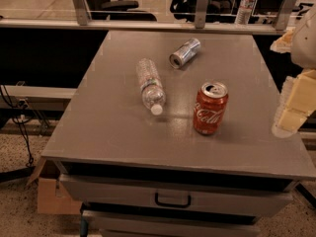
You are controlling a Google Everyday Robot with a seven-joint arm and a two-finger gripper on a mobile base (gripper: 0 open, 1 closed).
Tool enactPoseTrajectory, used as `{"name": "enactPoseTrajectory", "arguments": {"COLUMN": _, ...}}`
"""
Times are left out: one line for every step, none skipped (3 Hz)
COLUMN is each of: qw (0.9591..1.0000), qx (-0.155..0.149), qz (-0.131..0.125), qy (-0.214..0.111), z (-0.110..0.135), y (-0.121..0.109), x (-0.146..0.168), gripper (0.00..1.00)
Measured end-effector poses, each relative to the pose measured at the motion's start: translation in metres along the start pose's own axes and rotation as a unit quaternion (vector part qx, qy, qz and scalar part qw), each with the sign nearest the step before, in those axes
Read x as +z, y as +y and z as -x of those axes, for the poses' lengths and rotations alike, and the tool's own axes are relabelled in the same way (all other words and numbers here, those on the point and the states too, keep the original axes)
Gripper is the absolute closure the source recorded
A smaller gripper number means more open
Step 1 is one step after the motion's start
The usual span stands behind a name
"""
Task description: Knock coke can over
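Hand (294, 107) noted at the right edge of the view, over the right rim of the table (98, 132), roughly level with the coke can (210, 108) and well apart from it. It is released, not clenched. It grasps nothing that we can see.

The coke can stands upright on the table, right of centre and toward the front edge, silver top facing up. A clear water bottle (149, 85) lies on its side to the can's left, cap toward the front. A silver can (184, 53) lies on its side farther back. Neither touches the coke can.

We judge the task not yet done: no contact has been made.

Risks, in our judgement:
- A contact low on the coke can would slide it across the smooth table rather than tip it, so a push near the top is safer.
- A push from the right sends it toward the water bottle, which may roll when struck.
- Too hard a sweep could carry the fallen can off the nearby front edge.
- An approach set too low may catch the table rim.
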State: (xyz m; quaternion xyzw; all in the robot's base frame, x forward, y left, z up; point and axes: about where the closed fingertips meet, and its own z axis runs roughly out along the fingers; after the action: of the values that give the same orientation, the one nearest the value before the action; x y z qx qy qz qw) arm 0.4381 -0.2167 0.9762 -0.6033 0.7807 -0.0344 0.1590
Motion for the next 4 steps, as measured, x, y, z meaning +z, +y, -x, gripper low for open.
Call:
{"name": "enactPoseTrajectory", "arguments": {"qw": 1.0, "qx": 0.0, "qz": 0.0, "qy": 0.0, "z": 0.0, "y": 0.0, "x": 0.0, "gripper": 0.0}}
{"name": "enactPoseTrajectory", "arguments": {"qw": 0.9987, "qx": 0.028, "qz": -0.006, "qy": -0.043, "z": -0.003, "y": -0.002, "x": 0.003, "gripper": 0.0}}
{"name": "enactPoseTrajectory", "arguments": {"qw": 0.9795, "qx": 0.118, "qz": -0.03, "qy": -0.161, "z": -0.043, "y": -0.008, "x": 0.034, "gripper": 0.0}}
{"name": "enactPoseTrajectory", "arguments": {"qw": 0.9519, "qx": 0.158, "qz": -0.071, "qy": -0.253, "z": -0.054, "y": -0.024, "x": 0.039, "gripper": 0.0}}
